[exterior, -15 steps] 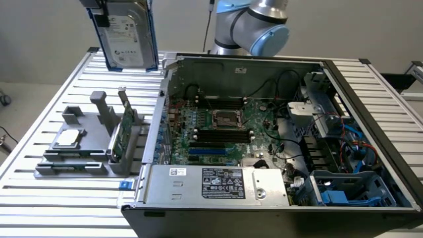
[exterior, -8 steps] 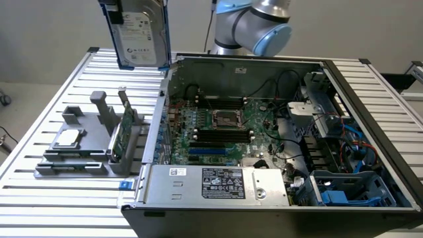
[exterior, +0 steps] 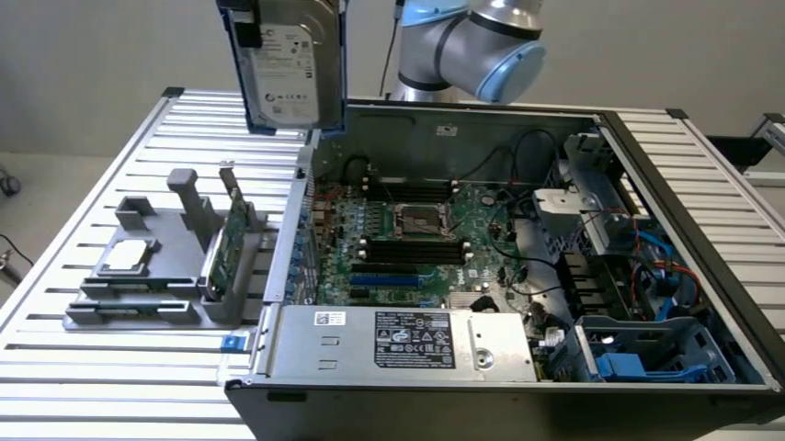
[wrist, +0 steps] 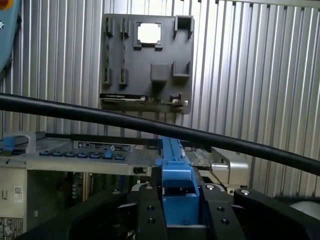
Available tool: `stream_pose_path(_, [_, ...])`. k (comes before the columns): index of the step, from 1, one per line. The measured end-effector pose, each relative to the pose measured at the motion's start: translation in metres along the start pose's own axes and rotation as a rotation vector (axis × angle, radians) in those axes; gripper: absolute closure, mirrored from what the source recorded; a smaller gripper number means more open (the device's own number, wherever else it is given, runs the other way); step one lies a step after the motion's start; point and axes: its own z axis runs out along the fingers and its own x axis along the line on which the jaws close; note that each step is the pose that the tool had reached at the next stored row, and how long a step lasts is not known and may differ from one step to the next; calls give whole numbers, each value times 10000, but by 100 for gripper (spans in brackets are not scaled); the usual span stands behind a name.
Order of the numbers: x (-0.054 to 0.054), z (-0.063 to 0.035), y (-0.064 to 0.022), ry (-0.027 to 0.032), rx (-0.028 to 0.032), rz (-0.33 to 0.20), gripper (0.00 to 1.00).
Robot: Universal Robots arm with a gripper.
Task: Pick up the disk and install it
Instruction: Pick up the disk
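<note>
- exterior view: the disk (exterior: 290, 69) hangs upright in the air above the back corner of the open computer case (exterior: 466, 124), on the exterior view's left. its top is cut off by the frame edge. it has a silver metal face, a white label and a blue plastic carrier along the edges.
- wrist view: the claw (wrist: 178, 202) is clamped on the disk's blue carrier, with black fingers (wrist: 149, 212) pressed against either side. the drive's metal body is hidden behind them.
- a thick black cable (wrist: 100, 116) crosses in front of the case, masking part of it.
- the robot arm (exterior: 472, 41), a grey and pale blue joint, is cut off by the frame behind the case.
- a grey plastic fixture (exterior: 135, 303) on the ribbed metal surface (exterior: 73, 367) holds a small square silver chip (exterior: 129, 255) and a thin green card (exterior: 230, 243) standing on edge.
- a green motherboard (exterior: 405, 239) lies exposed inside the case.
</note>
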Motion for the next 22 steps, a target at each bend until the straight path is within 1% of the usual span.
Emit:
stream_pose_path(4, [74,-33,-178,-2,-5,-2,67])
stream_pose_path(8, [173,-52,-330,-1,-7,-1,67])
stream_pose_path(9, [202,-53,-356,-1,-7,-1,67])
stream_pose_path(15, [403,-60,-453,-2,-6,-1,67])
stream_pose_path(18, [465,-64,-558,-2,-6,-1,67])
stream_pose_path(22, [551,-72,-721,-1,-7,0,67])
